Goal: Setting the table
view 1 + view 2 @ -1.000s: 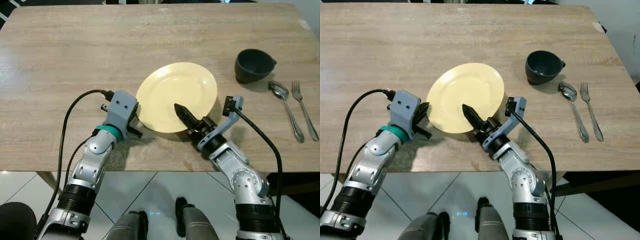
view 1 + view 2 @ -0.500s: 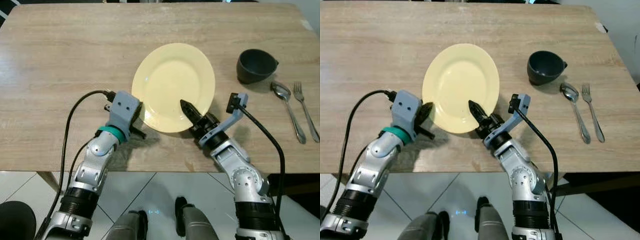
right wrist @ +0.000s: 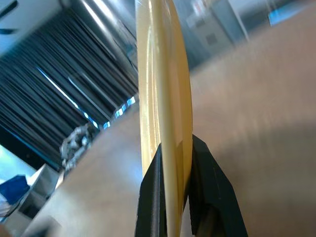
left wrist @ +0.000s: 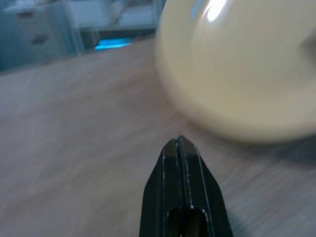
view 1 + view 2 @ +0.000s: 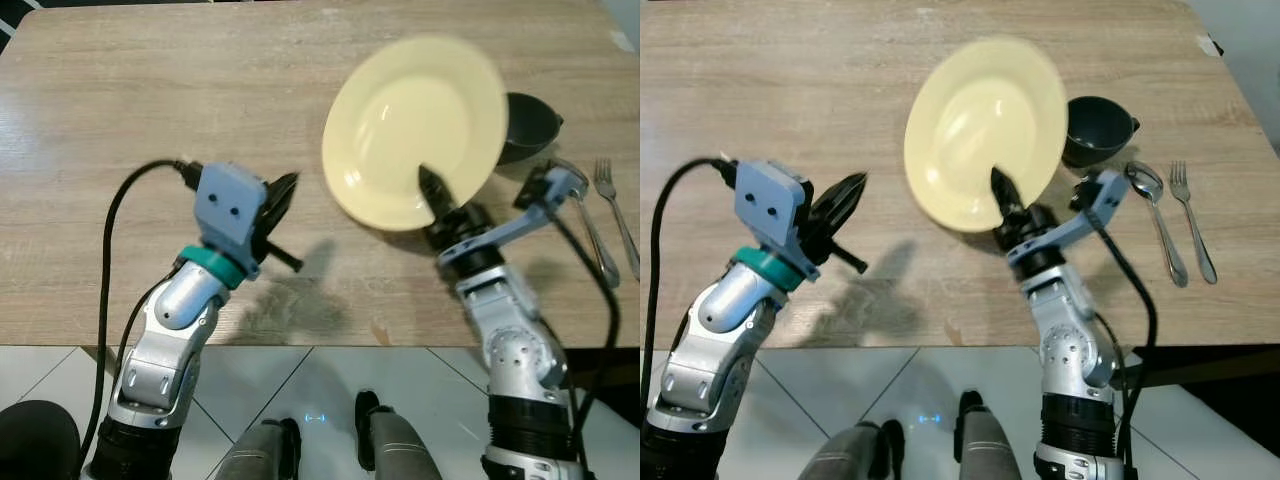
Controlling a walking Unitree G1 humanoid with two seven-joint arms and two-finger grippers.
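a yellow plate (image 5: 415, 130) is lifted off the wooden desk (image 5: 150, 90), upper right of the frame, its lower rim pinched between the right gripper (image 5: 437, 196) fingers. the left gripper (image 5: 280, 190), pressed together, hovers apart. the plate looks rigid, glossy, breakable; a rim pinch may slip.

Head stereo pair looks down; wrist cameras close, sharing plate (image 5: 415, 130).
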